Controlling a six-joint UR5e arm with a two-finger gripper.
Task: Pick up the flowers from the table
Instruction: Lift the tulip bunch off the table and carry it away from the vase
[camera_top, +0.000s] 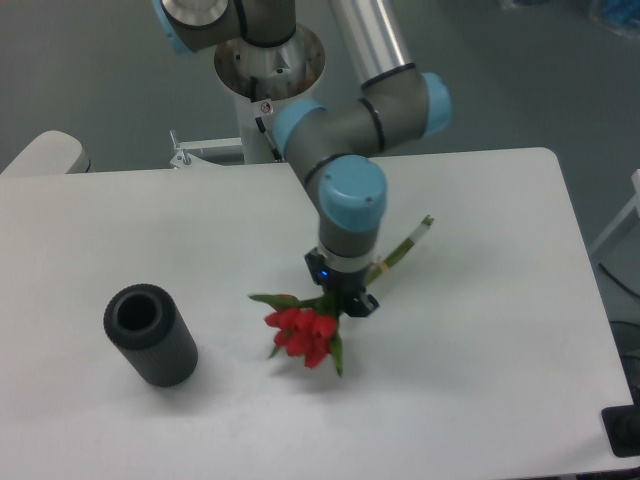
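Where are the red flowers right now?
The flowers are held in the arm's claw above the middle of the white table, with the black cylinder off to the picture's left.

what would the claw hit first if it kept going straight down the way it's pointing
The claw points straight down, holding the tulip bunch near where the green stems meet the red blooms. It would likely meet the white table first.
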